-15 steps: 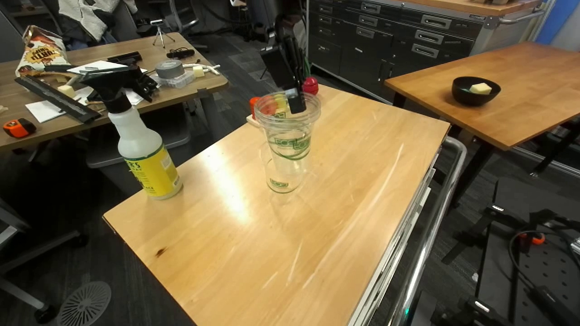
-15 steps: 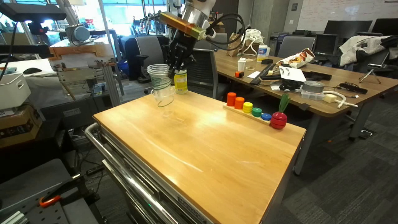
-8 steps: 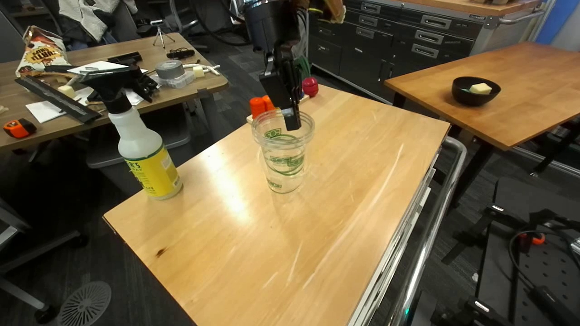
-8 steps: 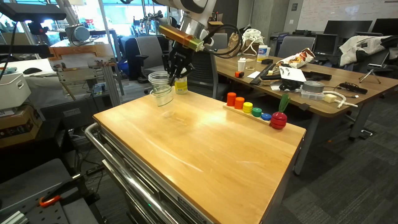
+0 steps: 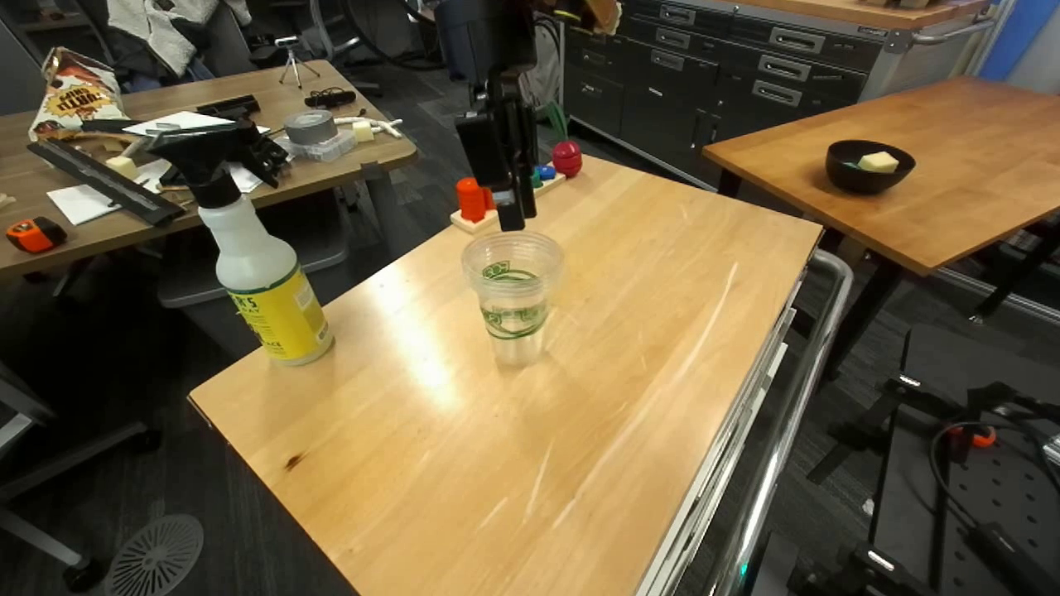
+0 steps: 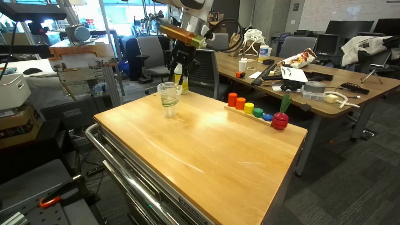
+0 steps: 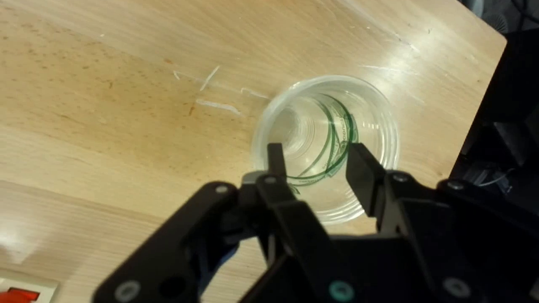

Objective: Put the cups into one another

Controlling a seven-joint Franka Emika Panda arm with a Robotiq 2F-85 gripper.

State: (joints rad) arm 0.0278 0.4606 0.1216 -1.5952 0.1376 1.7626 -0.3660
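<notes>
Hard to count tumblers (image 5: 513, 285) of clear, tapered plastic, standing nested and upright on the scratched wooden tabletop (image 5: 530, 480). Can make out close-set round rims and green lettering, too blurred to read fully. With black gripper (image 7: 315, 159) just above, with fingers spread, hiding part of the rims in the wrist view. In an exterior view, behind the gripper, can glimpse partly covered spray bottle (image 6: 186, 84), smooth and yellow-labelled.

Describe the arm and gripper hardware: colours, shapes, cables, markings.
Arm: white and dark grey, then a silver cylinder; orange-to-yellow box, black cables looping beside it. Gripper: black, jointed, two fingers with flat rectangular tips; round bolt heads, one teal. Pale markings, unreadable.
</notes>
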